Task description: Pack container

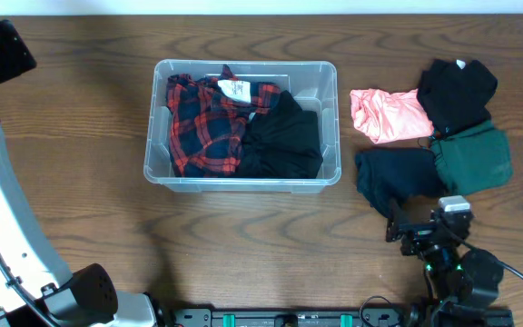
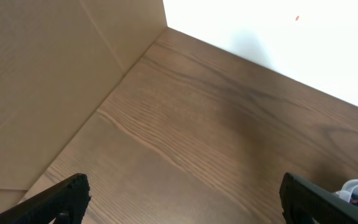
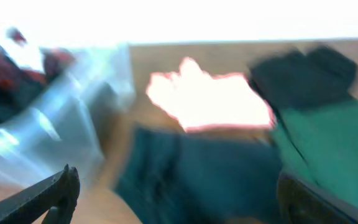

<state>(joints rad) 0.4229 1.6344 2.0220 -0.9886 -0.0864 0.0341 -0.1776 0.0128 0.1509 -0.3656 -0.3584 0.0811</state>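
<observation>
The container holds a plaid shirt and black garment; they touch.

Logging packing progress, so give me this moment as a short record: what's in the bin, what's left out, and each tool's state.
bin: clear container, mid-table
inside: plaid shirt, black garment
outside, to its right: pink cloth, black cloth, green cloth, navy cloth
left tool: open, empty, over the table
right tool: open, empty, facing the navy cloth
</observation>
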